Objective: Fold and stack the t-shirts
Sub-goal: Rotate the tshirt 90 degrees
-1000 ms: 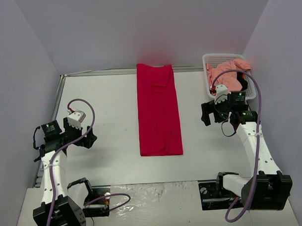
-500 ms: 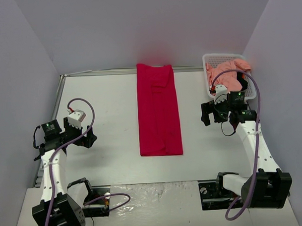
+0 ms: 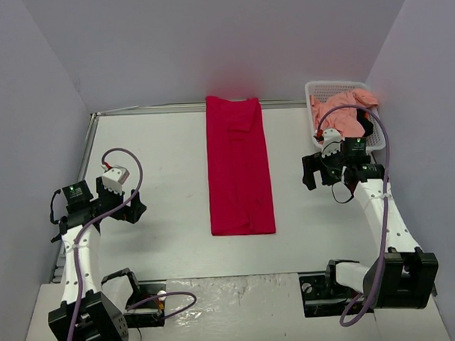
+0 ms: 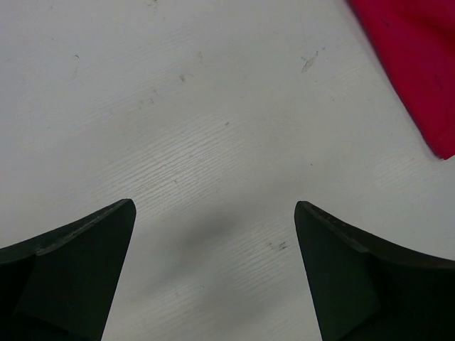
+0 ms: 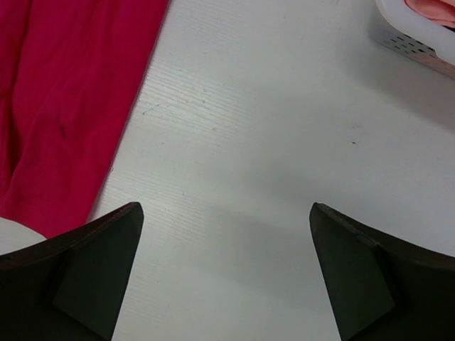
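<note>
Left gripper [image 3: 133, 207]: left of the red shirt [image 3: 238, 166], fingers spread, empty. Red shirt: a long folded strip. Right gripper [image 3: 310, 172]: right of it, spread, empty. Pink shirt [image 3: 343, 110]: farther right, in basket [image 3: 333, 84]. We judge next: pinch strip's near corners, fold crosswise.

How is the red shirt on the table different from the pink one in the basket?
The red shirt lies flat, folded into a long strip; the pink shirt is crumpled. The red shirt rests on the table; the pink shirt sits in the white basket. Both are plain cloth, neither held.
</note>
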### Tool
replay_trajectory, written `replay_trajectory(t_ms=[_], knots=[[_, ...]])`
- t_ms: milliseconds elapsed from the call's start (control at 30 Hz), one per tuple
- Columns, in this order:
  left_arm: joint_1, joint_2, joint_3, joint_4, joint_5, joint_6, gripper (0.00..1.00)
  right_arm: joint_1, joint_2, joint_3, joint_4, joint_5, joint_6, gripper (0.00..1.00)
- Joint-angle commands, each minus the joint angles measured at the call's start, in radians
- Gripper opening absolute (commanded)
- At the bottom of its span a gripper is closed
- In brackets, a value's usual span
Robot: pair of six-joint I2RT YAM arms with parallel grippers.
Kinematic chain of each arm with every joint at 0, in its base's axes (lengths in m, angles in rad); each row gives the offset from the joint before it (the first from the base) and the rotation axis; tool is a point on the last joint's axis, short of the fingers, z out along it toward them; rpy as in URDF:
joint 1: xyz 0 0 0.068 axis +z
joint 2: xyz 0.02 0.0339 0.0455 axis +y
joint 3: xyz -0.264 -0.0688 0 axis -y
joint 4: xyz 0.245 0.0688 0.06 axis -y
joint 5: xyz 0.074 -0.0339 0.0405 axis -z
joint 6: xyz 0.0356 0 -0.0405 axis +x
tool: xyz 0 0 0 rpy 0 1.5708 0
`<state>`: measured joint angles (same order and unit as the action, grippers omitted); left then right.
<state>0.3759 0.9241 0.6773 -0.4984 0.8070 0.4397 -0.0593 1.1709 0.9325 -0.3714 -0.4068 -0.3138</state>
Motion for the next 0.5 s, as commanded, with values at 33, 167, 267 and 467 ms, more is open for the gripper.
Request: replay_trajectory(t_ms=[33, 167, 267, 467], knots=[[0.008, 0.012, 0.051, -0.015, 0.027, 0.024, 0.94, -0.007, 0.015, 0.022, 0.0, 0.016, 0.012, 1.0], [0.008, 0.022, 0.056, -0.015, 0.027, 0.024, 0.94, -0.007, 0.024, 0.025, 0.0, 0.02, 0.013, 1.0], [0.008, 0.024, 0.057, -0.017, 0.027, 0.024, 0.94, -0.007, 0.032, 0.026, 0.0, 0.022, 0.015, 1.0], [0.008, 0.024, 0.057, -0.017, 0.027, 0.024, 0.94, -0.005, 0.033, 0.026, 0.0, 0.022, 0.016, 1.0]])
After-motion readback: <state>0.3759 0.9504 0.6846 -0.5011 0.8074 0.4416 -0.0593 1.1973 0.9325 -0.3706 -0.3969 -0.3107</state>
